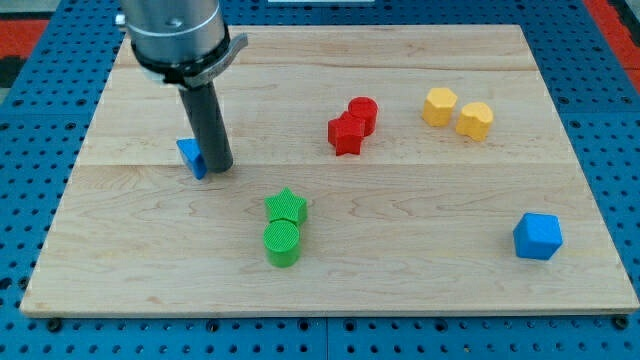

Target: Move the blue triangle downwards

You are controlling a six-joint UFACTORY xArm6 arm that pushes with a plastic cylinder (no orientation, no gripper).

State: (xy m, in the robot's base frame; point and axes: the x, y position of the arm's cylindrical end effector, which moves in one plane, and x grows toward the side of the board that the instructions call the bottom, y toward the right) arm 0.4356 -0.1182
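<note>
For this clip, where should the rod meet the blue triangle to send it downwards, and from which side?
There is no pincer, so it is a push, not a grip. Best contact is probably the blue triangle's upper edge, coming from the view's top. My tip now sits against its right side, partly hiding it, so pushing from here would likely slide it left. The board below it holds no block.

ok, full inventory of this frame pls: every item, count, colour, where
blue triangle: 1, blue, view's left, partly hidden behind the rod
blue cube: 1, blue, view's lower right
red star: 1, red, centre top, touching red cylinder
red cylinder: 1, red, just above the star
yellow blocks: 2, yellow, view's upper right, side by side
green star: 1, green, lower centre
green cylinder: 1, green, directly below the green star
wooden board: 1, light wood
my tip: 1, dark rod, against the blue triangle's right side
</note>
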